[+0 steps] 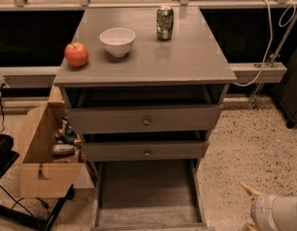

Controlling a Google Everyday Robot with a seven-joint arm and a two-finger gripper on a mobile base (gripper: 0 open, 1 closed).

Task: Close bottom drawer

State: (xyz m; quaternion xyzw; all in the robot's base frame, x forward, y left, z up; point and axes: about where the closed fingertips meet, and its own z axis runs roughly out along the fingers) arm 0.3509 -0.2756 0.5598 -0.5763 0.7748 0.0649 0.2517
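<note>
The grey cabinet (pixel 145 61) has three drawers. The bottom drawer (pixel 145 194) is pulled far out towards me. Its long flat tray interior shows, and its front runs along the bottom edge of the view with the knob out of sight. The middle drawer (pixel 145 151) and the top drawer (pixel 145 119) stand slightly out. My gripper (pixel 247 209) is at the bottom right, low over the floor, to the right of the bottom drawer's right side and apart from it. Its pale fingertips (pixel 249 190) are spread, with nothing between them.
On the cabinet top are a red apple (pixel 76 54), a white bowl (pixel 117 41) and a green can (pixel 165 22). An open cardboard box (pixel 42 153) with items stands on the floor to the left. A black stand (pixel 4 153) is at the far left. A white cable (pixel 268 42) hangs at the right.
</note>
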